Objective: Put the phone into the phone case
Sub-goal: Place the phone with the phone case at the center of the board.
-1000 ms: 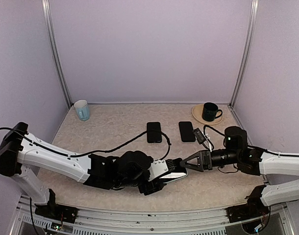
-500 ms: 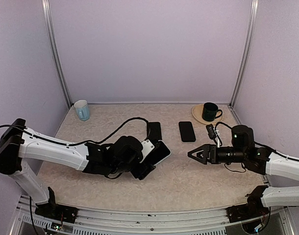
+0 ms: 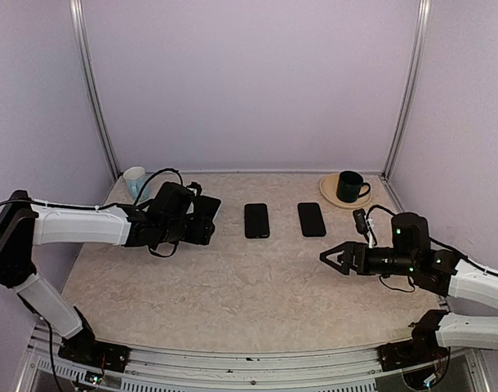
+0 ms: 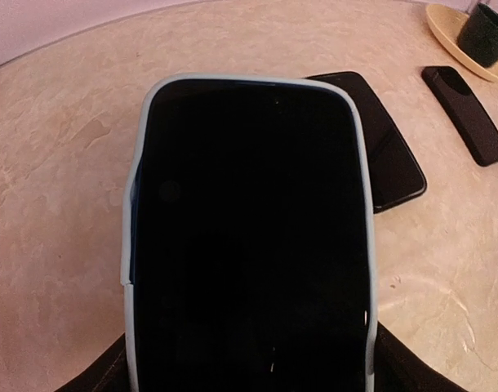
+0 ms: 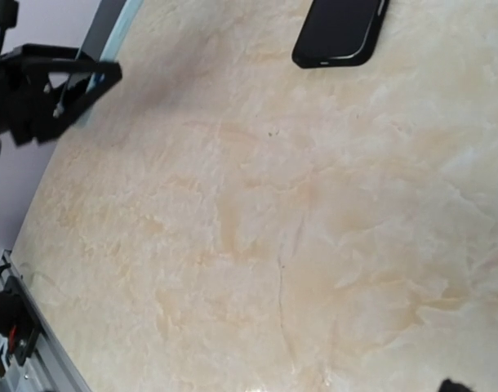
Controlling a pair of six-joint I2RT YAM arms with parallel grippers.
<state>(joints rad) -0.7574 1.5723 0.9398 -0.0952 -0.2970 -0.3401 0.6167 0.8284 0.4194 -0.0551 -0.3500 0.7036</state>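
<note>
Nearest me, the right gripper (image 3: 332, 259) hovers over the table (image 3: 257, 302) with its jaws spread and empty. Farther back on the left, the left gripper (image 3: 198, 220) is clenched on the phone (image 4: 249, 237), which is seated inside its pale-blue phone case (image 4: 133, 237). Two other black phones (image 3: 256, 220) lie flat to its right

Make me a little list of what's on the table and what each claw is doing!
left claw: shut on the phone
phone: black screen, sitting inside a light blue case
right claw: open, holding nothing
middle of the table: two flat black slabs, phones or cases, cannot tell which
back left: pale blue cup
back right: dark mug on a tan plate
</note>
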